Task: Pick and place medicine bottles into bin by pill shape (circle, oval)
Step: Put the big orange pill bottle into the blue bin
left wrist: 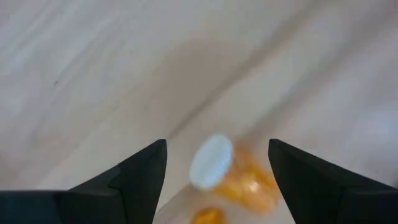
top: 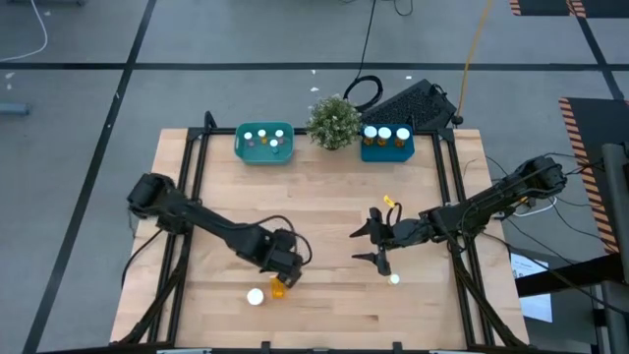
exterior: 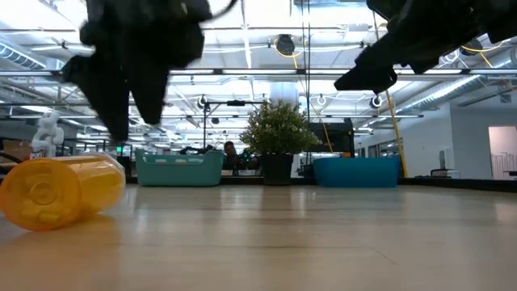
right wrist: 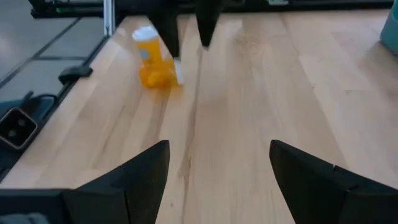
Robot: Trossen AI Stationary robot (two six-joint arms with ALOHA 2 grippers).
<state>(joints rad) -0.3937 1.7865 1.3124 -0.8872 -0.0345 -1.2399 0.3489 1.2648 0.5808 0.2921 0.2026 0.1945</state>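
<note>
An amber medicine bottle [top: 278, 288] lies on its side near the table's front edge; its white cap [left wrist: 211, 162] shows in the left wrist view. My left gripper [top: 283, 275] hangs open just above it [exterior: 60, 190], one finger on either side, touching nothing. Beside it a second bottle [top: 255, 296] stands upright on its base, white cap up [right wrist: 148, 42]. A small white-capped bottle [top: 393, 279] sits close by my right gripper [top: 359, 246], which is open and raised above the table's middle right.
At the far edge stand a teal bin [top: 242, 149] holding several bottles and a blue bin [top: 386, 152] holding three, with a green potted plant [top: 334, 120] between them. Bare wood lies between the grippers and the bins.
</note>
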